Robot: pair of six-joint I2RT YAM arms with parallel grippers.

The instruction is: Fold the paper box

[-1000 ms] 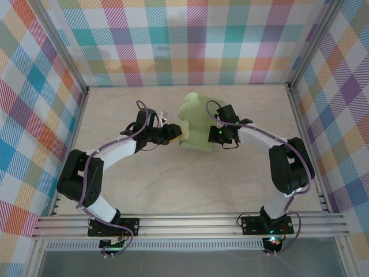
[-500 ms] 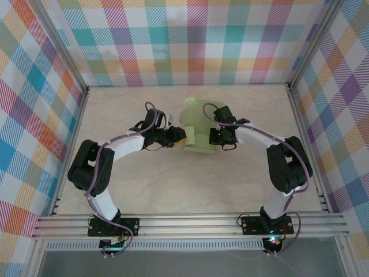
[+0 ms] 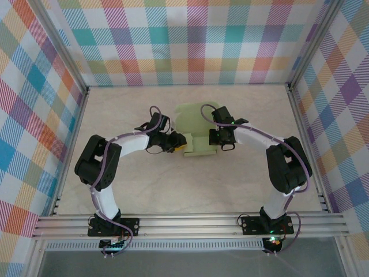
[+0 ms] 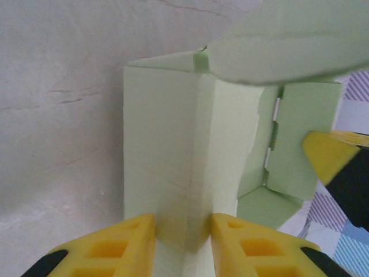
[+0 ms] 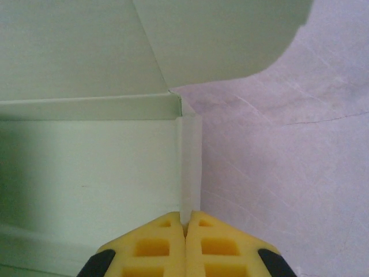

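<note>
- The paper box (image 3: 196, 128) is lying mid-desk between my two hands: thin, matte, pale sage-green card with sharp creases, one side wall standing up, and a rounded flap leaning over it.
- The desk (image 3: 144, 184) under it is showing a pale, marble-like surface.
- My left hand (image 4: 183, 228) is pinching a raised fold on the box's left side, with the yellow fingers (image 4: 115, 248) set narrowly either side of the crease.
- My right hand (image 5: 185, 222) is pressing its fingers together on a thin strip of card at the box's right edge.
- Compared with a second ago, the box's far end is looking squarer, and my left elbow is sitting further right.
</note>
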